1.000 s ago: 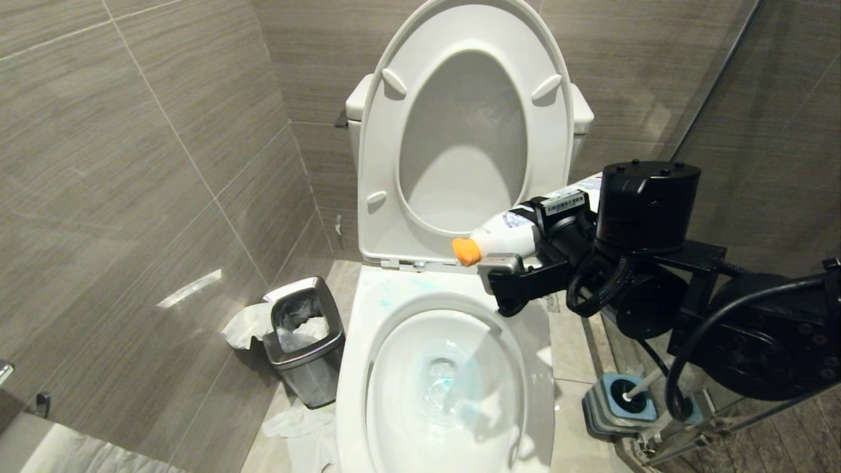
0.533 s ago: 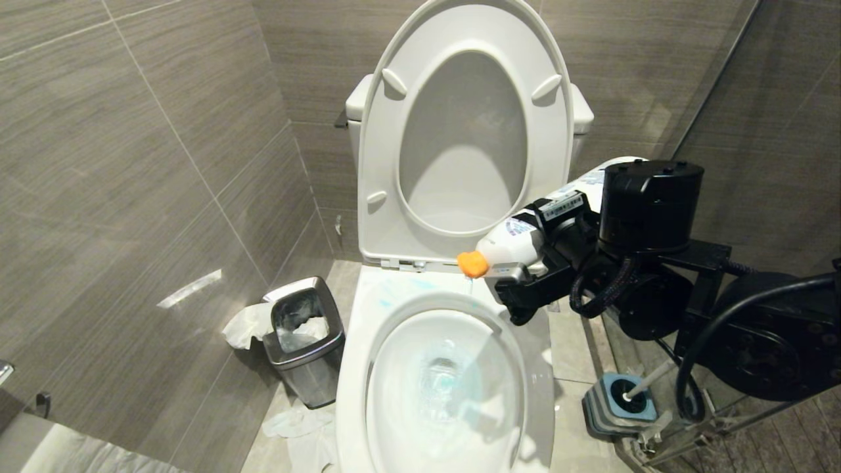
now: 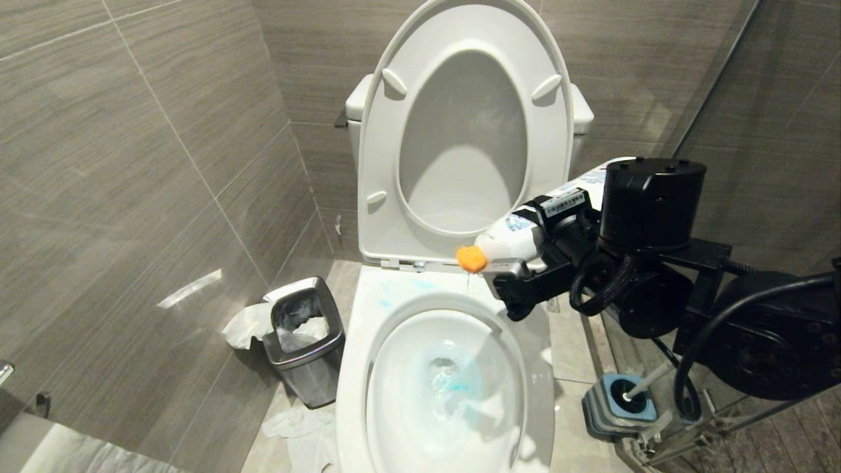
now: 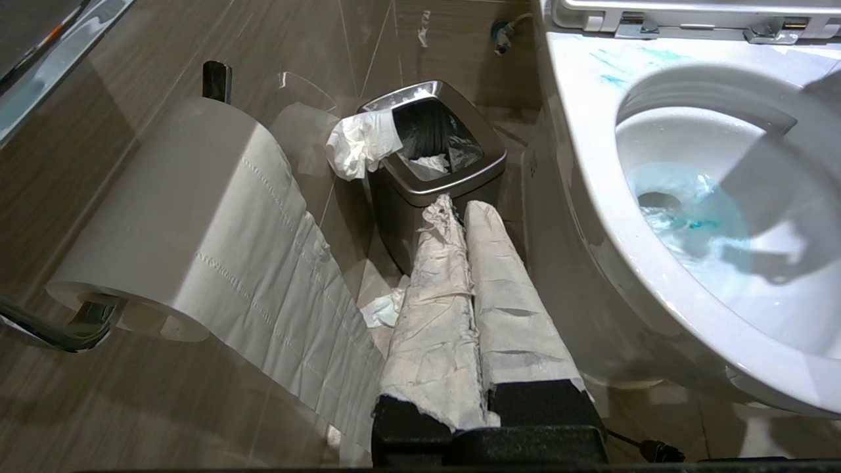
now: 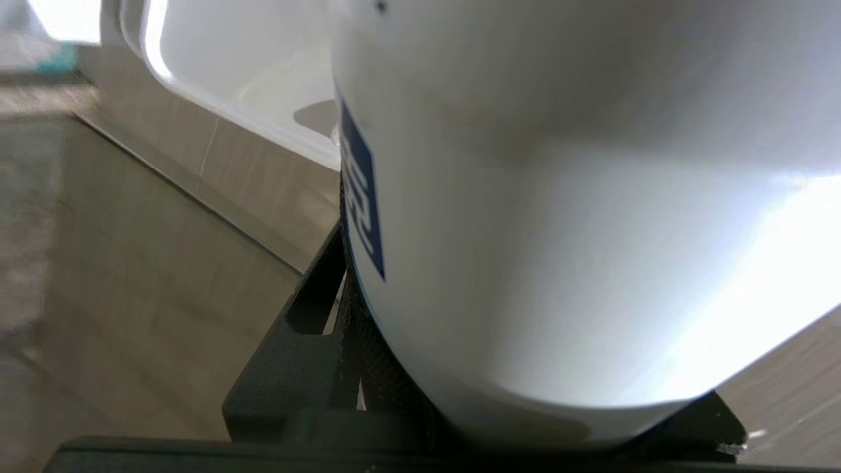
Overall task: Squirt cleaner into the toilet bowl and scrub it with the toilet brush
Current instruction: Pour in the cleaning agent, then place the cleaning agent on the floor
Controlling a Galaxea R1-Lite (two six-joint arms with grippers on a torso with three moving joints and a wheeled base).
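Compared with a second ago, the white bottle (image 3: 519, 238) with the orange cap (image 3: 470, 259) tips lower at right centre, and more turquoise cleaner (image 3: 450, 381) tints the water in the toilet bowl (image 3: 358, 368). The right gripper (image 3: 535, 253) pinches the bottle over the rim. The toilet brush (image 3: 640, 387) stands in its holder (image 3: 614, 404) at lower right. Only the left wrist view shows the left gripper (image 4: 460, 289), its paper-wrapped fingers (image 4: 433, 295) pressed together, beside a paper roll (image 4: 177, 217) and the bin (image 4: 437, 154)
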